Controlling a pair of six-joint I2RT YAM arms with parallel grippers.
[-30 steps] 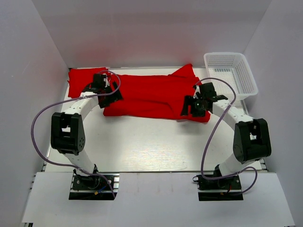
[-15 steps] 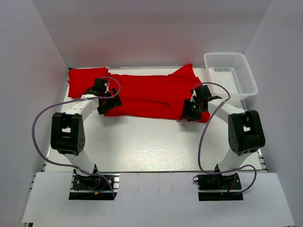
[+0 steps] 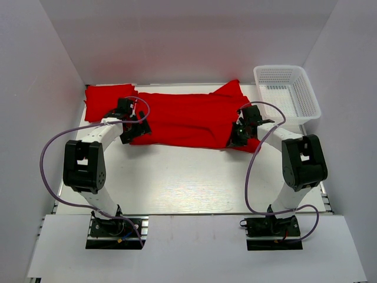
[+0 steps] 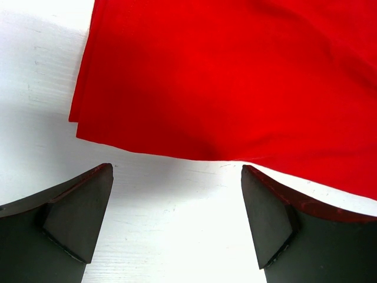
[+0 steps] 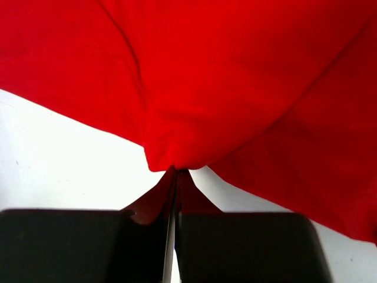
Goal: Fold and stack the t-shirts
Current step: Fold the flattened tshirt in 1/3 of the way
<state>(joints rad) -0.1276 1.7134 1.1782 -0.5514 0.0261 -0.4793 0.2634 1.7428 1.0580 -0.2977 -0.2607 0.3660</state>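
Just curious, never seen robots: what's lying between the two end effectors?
The spread red t-shirt stretches from the left end effector to the right end effector, seen in the top view.

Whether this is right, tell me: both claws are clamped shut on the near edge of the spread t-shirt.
Not both. The right claw is clamped shut on the near edge of the spread t-shirt; the left claw is open, fingers apart just short of that edge, as the left wrist view shows.
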